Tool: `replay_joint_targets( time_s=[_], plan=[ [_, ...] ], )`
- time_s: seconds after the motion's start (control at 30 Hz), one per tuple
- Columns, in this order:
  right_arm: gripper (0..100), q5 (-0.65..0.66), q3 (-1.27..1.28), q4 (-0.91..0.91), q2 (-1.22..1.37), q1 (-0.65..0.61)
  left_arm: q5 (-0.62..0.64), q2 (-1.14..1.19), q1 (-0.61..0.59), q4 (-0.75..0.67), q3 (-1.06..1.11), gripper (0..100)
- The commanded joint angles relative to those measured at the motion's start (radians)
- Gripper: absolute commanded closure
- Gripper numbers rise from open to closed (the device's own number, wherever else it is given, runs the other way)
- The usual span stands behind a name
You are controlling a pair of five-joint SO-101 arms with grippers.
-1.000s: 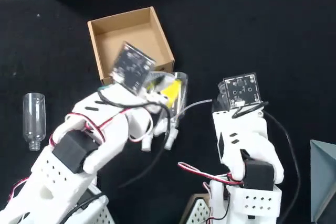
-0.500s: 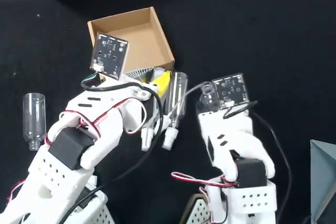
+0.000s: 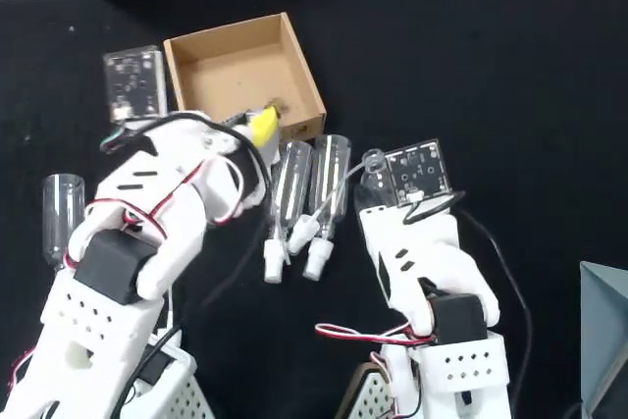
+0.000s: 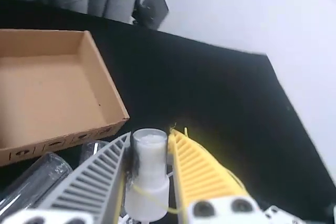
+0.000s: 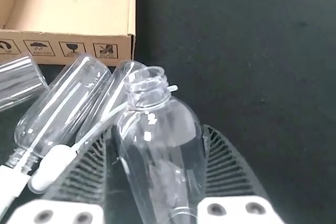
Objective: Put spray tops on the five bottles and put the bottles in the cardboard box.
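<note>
Right claw (image 5: 156, 135) grips a bottle (image 5: 160, 166), left claw (image 4: 150, 136) a spray top (image 4: 148, 174).

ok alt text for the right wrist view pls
The right claw grips an uncapped clear plastic bottle, neck pointing away from the camera. Beside it, clear bottles with white spray tops lie on the black table before an open brown cardboard box.

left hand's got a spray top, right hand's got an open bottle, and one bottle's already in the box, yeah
No: the cardboard box holds no bottle, as the high view shows. The rest stands: the left hand grips a spray top and the right hand an open bottle.
</note>
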Motion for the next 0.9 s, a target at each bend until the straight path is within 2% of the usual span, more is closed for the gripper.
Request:
replay_joint_targets(
  time_s=[0.0, 0.23, 0.57, 0.73, 0.87],
  plan=[
    [93.1, -0.006, -0.013, -0.031, -0.038, -0.021, 0.094, -0.074, -0.047, -0.026, -0.058, 97],
    [93.1, -0.006, -0.018, -0.031, -0.038, -0.021, 0.244, -0.241, -0.094, -0.063, 0.027, 97],
    [93.1, 0.0, -0.015, -0.031, -0.038, -0.021, 0.247, -0.434, -0.094, -0.368, 0.315, 97],
    [93.1, 0.002, -0.015, -0.031, -0.038, -0.021, 0.256, -0.494, -0.094, -0.433, 0.381, 97],
    [93.1, 0.003, -0.015, -0.032, -0.038, -0.021, 0.333, -0.519, -0.094, -0.446, 0.406, 97]
  ],
)
